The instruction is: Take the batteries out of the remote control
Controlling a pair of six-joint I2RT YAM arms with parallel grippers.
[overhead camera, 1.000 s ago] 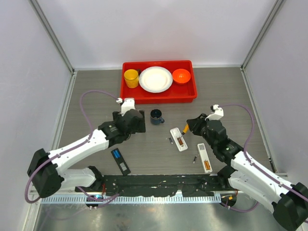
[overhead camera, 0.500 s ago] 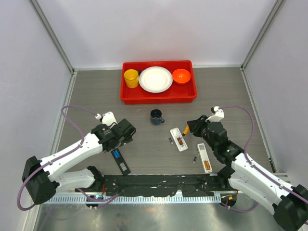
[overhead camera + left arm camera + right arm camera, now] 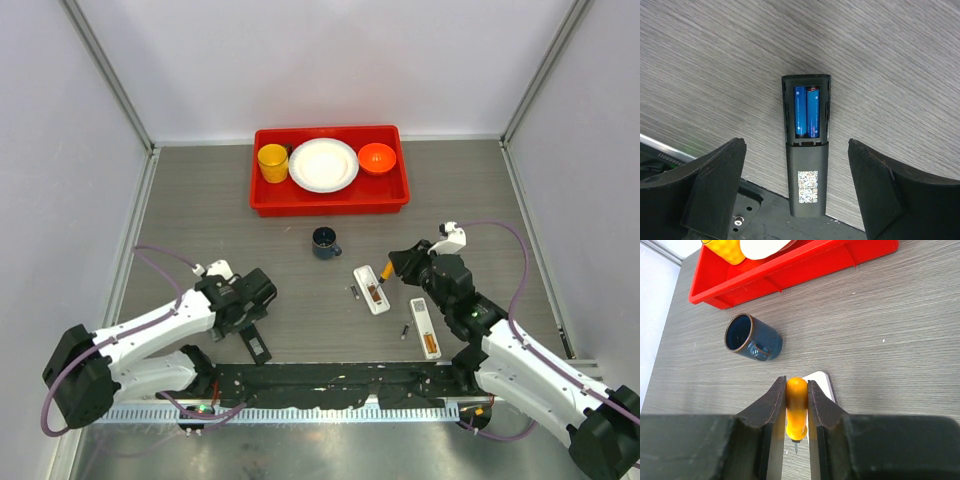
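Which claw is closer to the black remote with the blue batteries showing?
Left. The left claw hovers right over the black remote, one finger on each side. The right claw is far off on the other side, pinching an orange screwdriver.

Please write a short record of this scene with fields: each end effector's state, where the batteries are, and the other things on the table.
left end effector: open, above the black remote, not touching it
right end effector: shut on the orange-handled screwdriver
batteries in place: two blue batteries in the black remote's open compartment
batteries out: two loose dark batteries, beside the two white remotes
other things: blue mug; red tray holding yellow cup, white plate, orange bowl
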